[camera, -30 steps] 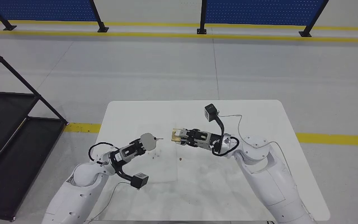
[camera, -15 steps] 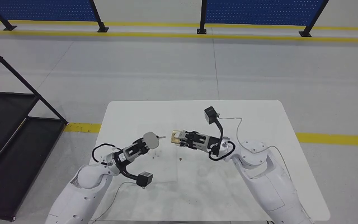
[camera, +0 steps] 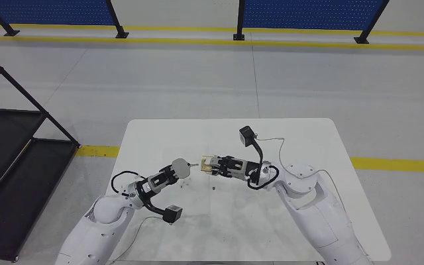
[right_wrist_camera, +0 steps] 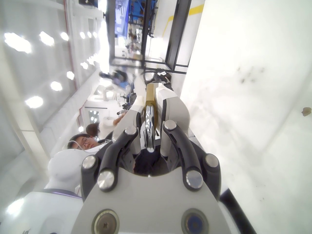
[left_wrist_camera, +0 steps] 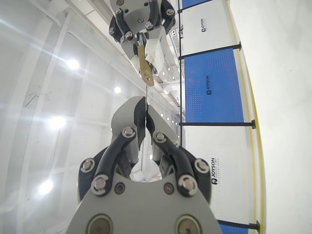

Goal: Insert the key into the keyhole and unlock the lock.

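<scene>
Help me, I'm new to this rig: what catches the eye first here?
Above the middle of the table, the right gripper is shut on a brass lock. Facing it, the left gripper is shut on a thin key that points at the lock's end.

This is a large indoor robot test hall, more lab than home or shop. A plain white table (camera: 159, 136) stands alone on a wide, pale grey floor (camera: 199, 86) marked with yellow lines (camera: 99, 151). Blue perforated barrier panels (camera: 311, 13) on black posts fence off the space behind it, and a black metal rack (camera: 30, 162) stands beside the table. The left wrist view shows a high white ceiling (left_wrist_camera: 36, 49) with beams and bright round lights (left_wrist_camera: 73, 64). In the right wrist view, tall black metal frames (right_wrist_camera: 179, 25) stand farther off.
</scene>
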`<state>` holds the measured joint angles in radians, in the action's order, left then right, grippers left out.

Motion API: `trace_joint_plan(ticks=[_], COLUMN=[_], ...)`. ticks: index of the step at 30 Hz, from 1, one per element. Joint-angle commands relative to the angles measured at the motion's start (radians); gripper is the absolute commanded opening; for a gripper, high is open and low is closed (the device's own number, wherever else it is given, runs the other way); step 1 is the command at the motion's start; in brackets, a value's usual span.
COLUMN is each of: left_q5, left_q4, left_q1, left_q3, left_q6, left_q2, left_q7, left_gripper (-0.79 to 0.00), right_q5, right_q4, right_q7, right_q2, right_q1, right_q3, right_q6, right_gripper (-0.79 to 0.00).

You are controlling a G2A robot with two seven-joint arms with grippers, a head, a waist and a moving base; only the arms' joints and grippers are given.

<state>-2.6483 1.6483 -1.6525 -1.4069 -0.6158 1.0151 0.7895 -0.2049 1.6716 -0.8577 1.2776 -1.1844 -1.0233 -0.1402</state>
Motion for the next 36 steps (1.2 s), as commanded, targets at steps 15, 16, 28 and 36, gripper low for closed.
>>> trace_joint_plan(ticks=[15, 16, 28, 36], left_q5=[0.007, 0.007, -0.005, -0.006], left_q4=[0.003, 0.003, 0.000, -0.001], left_q1=[0.002, 0.003, 0.010, 0.012], left_q3=[0.004, 0.004, 0.013, 0.018], left_q6=[0.003, 0.004, 0.011, 0.015], left_q2=[0.000, 0.000, 0.001, 0.000], left_q7=[0.008, 0.008, 0.004, 0.011], left_gripper=[-0.785, -0.785, -0.785, -0.785], right_q5=[-0.011, -0.012, -0.023, -0.025], right_q4=[-0.010, -0.011, -0.018, -0.021], right_q7=[0.005, 0.005, -0.008, -0.019], right_q2=[-0.003, -0.003, -0.007, -0.010], right_q1=[0.017, 0.018, 0.023, 0.027], right_q3=[0.017, 0.017, 0.023, 0.029], right_q6=[-0.005, -0.004, 0.006, 0.012], right_gripper=[-0.785, -0.785, -0.785, -0.785])
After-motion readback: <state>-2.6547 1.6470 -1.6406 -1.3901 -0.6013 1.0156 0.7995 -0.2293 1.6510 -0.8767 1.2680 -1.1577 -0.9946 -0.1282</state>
